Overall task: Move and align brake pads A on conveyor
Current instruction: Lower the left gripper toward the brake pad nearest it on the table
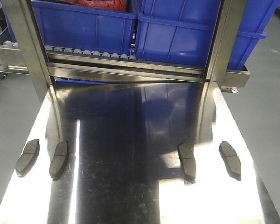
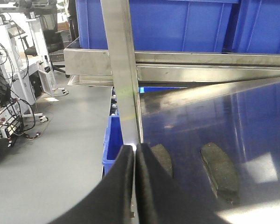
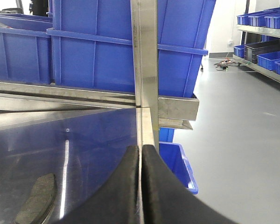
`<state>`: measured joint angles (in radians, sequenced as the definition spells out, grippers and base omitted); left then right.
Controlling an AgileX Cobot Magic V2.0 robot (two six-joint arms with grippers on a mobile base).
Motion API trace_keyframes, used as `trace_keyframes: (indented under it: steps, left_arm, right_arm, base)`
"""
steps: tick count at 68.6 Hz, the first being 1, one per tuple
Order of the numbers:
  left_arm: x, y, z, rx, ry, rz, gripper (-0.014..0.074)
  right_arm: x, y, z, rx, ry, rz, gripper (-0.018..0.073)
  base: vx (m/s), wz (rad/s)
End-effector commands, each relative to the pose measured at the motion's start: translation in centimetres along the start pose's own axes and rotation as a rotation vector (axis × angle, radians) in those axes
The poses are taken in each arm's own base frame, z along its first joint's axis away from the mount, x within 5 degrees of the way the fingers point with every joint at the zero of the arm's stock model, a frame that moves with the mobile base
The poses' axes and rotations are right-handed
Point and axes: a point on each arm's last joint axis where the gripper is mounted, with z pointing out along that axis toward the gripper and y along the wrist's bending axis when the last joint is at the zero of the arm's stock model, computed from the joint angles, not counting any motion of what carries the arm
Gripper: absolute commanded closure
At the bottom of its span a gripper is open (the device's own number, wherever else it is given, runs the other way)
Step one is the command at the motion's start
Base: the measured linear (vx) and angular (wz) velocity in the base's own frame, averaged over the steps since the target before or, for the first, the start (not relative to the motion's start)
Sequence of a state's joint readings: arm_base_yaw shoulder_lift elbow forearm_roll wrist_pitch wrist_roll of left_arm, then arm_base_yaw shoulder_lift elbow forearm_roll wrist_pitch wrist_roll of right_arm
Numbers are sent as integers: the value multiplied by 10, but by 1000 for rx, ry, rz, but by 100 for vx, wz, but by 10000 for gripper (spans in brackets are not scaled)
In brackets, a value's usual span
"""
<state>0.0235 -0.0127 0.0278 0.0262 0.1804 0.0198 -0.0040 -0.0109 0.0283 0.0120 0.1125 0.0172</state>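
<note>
On the shiny steel table, the front camera finds four brake pads lying flat in two pairs. The outer left pad and inner left pad sit near the left edge. The inner right pad and outer right pad sit toward the right, well apart from the first pair. Blue bins stand on a roller rack behind. No arm shows in this view, but the roller conveyor appears behind the table.

From the left wrist, the left gripper has its fingers pressed together on nothing, in line with the left steel upright. Two pads, apparently the left pair, lie just beyond the tips, one partly hidden behind a finger.

From the right wrist, the right gripper is likewise pinched closed and empty, facing the right steel upright. One pad lies low at its left, probably the inner right one. A floor bin shows past the table edge.

The task looks unstarted, with the first pick still ahead. Doing it well probably means spreading the fingers first and descending squarely over one pad. The grip should go across its narrow width near the centre groove. Lifting it clear beats dragging it, since the slick steel could let it skid off the nearby edge.
</note>
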Motion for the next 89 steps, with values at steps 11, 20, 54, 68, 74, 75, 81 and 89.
trace_keyframes:
  steps: [11,20,54,68,74,75,81,89]
  left_arm:
    - [1,0,0,3,-66,-15,602]
    - [1,0,0,3,-66,-15,602]
    - [1,0,0,3,-66,-15,602]
    - [0,0,0,3,-68,-15,602]
    - [0,0,0,2,-78,-9,602]
    - [-1,0,0,1,-81,-3,602]
    - [-3,0,0,0,-103,3,602]
    - [-5,0,0,0,-122,4,602]
  right_arm:
    - [-6,0,-1,5,-84,-7,567]
    - [-6,0,-1,5,-84,-7,567]
    - [-6,0,-1,5,-84,-7,567]
    - [-6,0,-1,5,-84,-7,567]
    - [-6,0,-1,5,-84,-7,567]
    - [-6,0,-1,5,-84,-7,567]
    - [-6,0,-1,5,-84,-7,567]
    - [-6,0,-1,5,-84,-7,567]
  base:
    - [0,0]
    - [0,0]
    - [0,0]
    - [0,0]
    - [0,0]
    - [0,0]
    - [0,0]
    - [0,0]
